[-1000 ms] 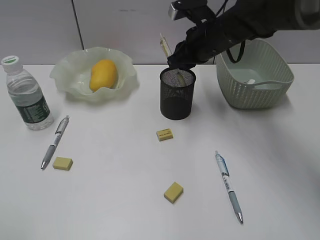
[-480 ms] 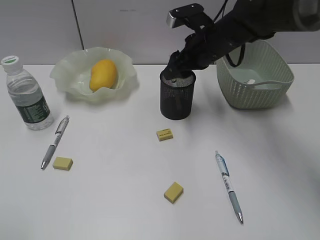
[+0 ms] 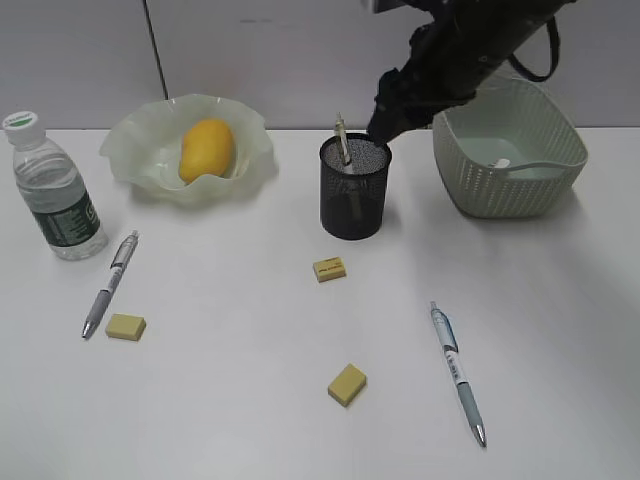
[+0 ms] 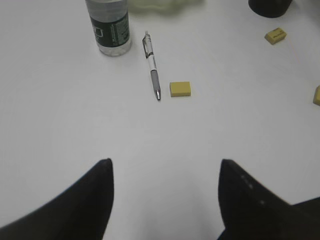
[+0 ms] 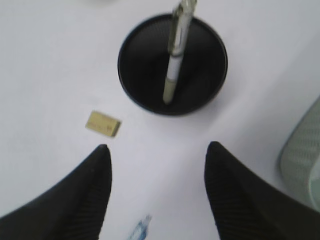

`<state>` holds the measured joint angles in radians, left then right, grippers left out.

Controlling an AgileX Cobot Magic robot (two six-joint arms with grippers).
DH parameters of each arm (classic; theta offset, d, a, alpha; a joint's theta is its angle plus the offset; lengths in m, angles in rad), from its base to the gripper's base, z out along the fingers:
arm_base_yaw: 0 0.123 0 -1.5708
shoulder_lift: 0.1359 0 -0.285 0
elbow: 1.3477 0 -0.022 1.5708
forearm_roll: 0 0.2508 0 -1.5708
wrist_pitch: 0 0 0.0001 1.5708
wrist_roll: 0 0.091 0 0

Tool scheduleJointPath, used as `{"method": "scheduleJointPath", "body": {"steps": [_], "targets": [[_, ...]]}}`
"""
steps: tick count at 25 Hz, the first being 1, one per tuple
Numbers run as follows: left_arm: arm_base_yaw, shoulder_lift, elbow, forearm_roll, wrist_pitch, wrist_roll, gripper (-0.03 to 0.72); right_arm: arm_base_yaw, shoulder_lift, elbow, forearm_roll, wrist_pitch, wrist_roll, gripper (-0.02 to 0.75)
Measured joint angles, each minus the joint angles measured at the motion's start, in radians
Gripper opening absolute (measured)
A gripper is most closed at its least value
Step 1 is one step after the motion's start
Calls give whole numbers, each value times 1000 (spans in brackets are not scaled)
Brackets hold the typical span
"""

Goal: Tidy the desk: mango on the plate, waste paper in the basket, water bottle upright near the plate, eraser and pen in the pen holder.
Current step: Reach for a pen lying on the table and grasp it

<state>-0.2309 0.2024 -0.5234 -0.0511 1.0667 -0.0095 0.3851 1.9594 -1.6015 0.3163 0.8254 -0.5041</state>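
The pen holder (image 5: 172, 64) sat in the upper middle of the right wrist view, seen from above as a dark round cup on the white desk (image 5: 55, 65). A pen (image 5: 176, 55) stood inside it, its tip down on the holder's floor and its clip end leaning up past the far rim. Below and to the left of the holder, a little apart from it, a small yellow eraser (image 5: 103, 123) lay flat. The right gripper (image 5: 157, 192) hung nearer the camera than the holder, its two dark fingers (image 5: 90, 190) spread wide with bare desk and the blurred end of another pen showing between them. To the holder's right, the pale green basket (image 5: 302, 155) showed at the edge, blurred.
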Motion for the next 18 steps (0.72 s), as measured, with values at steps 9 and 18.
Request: {"method": "scheduleJointPath", "body": {"steps": [9,18], "targets": [[0,0,0,0,0,0,496,0,-41,-4,-213,339,306,472],[0,0,0,0,0,0,496,0,-107,64,-251,378,389,468]]}}
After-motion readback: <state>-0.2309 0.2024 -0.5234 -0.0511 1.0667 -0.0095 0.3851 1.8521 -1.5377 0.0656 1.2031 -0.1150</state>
